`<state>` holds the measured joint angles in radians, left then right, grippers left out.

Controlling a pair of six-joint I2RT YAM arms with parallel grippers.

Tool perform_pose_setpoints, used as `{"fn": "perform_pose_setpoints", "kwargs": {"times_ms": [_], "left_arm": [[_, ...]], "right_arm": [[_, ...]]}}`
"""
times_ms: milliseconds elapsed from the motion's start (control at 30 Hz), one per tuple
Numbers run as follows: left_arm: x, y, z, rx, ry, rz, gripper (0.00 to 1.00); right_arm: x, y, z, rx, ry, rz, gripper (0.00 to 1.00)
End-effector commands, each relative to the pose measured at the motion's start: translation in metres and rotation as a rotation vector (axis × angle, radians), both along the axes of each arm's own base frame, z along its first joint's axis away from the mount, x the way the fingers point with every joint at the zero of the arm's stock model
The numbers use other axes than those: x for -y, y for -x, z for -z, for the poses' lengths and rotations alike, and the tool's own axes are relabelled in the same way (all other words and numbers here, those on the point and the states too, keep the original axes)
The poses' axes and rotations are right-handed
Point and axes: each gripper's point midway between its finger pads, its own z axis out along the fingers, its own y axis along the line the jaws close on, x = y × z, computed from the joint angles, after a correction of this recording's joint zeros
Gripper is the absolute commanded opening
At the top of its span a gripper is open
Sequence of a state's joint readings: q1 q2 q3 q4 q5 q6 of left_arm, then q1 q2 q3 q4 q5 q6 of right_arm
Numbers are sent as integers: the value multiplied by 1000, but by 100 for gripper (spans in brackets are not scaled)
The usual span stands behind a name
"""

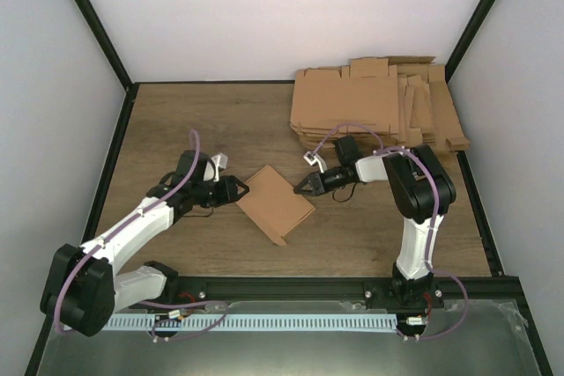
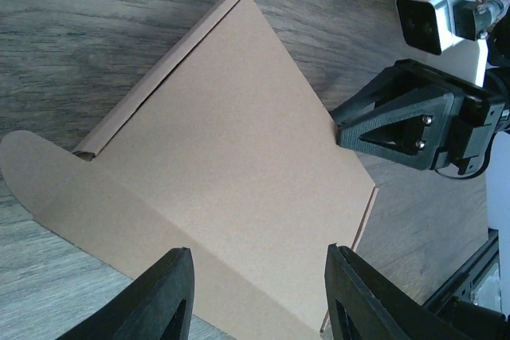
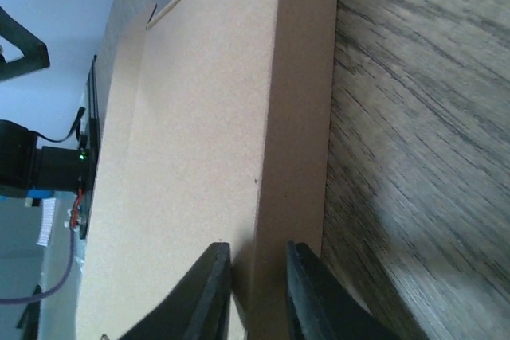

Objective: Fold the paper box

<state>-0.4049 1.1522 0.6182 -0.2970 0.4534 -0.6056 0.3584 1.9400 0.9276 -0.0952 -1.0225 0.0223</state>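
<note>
The right gripper (image 1: pixel 300 186) is closed narrowly on the 2 o'clock edge of the paper box (image 1: pixel 275 204) mid-table (image 1: pixel 220 129), seemingly to steady it, while the left gripper (image 1: pixel 235 189) is part open at its 10 o'clock corner, apparently ready to take a flap.

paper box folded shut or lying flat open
Folded into a shallow shut paper box: side wall stands under the flat lid; one rounded flap sticks out.

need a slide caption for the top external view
Two arms flank a brown box on the wooden table, left gripper and right gripper at opposite edges, cardboard blanks piled behind.
</note>
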Motion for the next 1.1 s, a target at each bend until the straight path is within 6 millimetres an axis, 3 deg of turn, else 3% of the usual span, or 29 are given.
{"fn": "perform_pose_setpoints", "kwargs": {"times_ms": [0,133,433,600,767,867,933,1067], "left_arm": [[-1,3,-4,14,-5,4,48],[-3,2,-11,29,-6,-5,48],[-13,-8,-45,119,-39,-50,48],[-11,-2,-24,73,-39,-40,48],[4,13,26,-63,49,-3,48],[18,22,59,-175,80,23,41],[23,18,57,-165,79,27,40],[10,2,26,-35,-8,-7,42]], "right_arm": [[1,-5,10,-8,33,5,18],[6,-9,10,-14,24,41,5],[24,-23,31,-45,104,118,2],[32,-28,43,-34,183,160,2],[30,-29,36,-15,168,153,3],[29,-30,32,0,171,151,3],[29,-31,28,12,175,149,11],[27,-33,9,62,160,147,32]]}}
